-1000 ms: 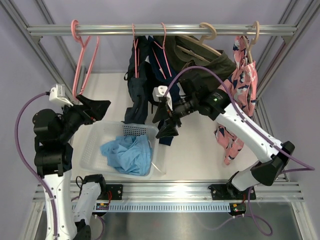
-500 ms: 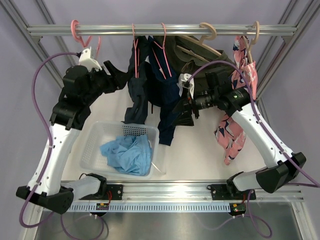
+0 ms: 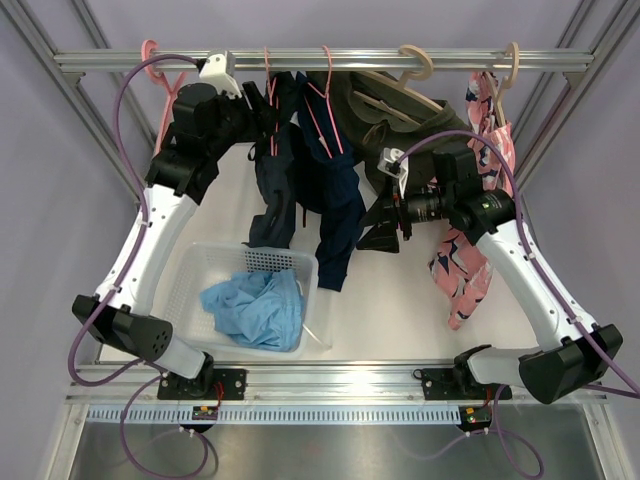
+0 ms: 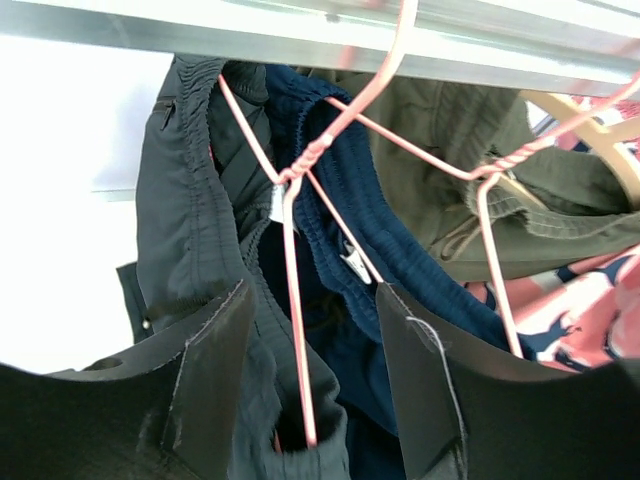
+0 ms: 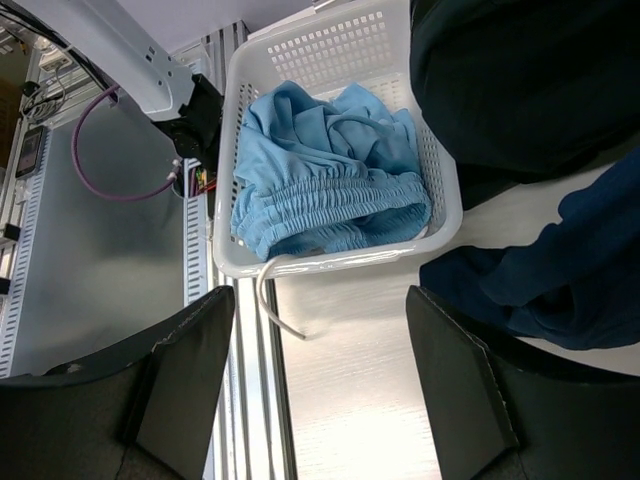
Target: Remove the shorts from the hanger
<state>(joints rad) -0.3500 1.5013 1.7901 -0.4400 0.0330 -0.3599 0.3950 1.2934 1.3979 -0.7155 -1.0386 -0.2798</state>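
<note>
The dark slate-navy shorts (image 3: 272,190) and the deep navy shorts (image 3: 338,205) hang on pink wire hangers from the rail. The light sky-blue shorts (image 3: 255,308) lie crumpled in the basket, also in the right wrist view (image 5: 330,170). My left gripper (image 3: 262,105) is open, up by the rail. In its wrist view (image 4: 315,385) the pink hanger wire (image 4: 295,330) runs between its fingers, with the slate shorts (image 4: 185,230) left and the navy shorts (image 4: 400,260) right. My right gripper (image 3: 383,226) is open and empty, just right of the navy shorts, and looks down at the table (image 5: 320,385).
A white mesh basket (image 3: 190,290) stands on the table at front left, also in the right wrist view (image 5: 330,262). Olive-green shorts (image 3: 410,120) and a pink patterned pair (image 3: 480,200) hang at the right. An empty pink hanger (image 3: 158,70) hangs far left on the rail (image 3: 320,58).
My left arm has swung up from beside the basket to the rail, its open jaws now around the slate shorts' hanger. My right gripper has drawn back rightward from the navy shorts.
</note>
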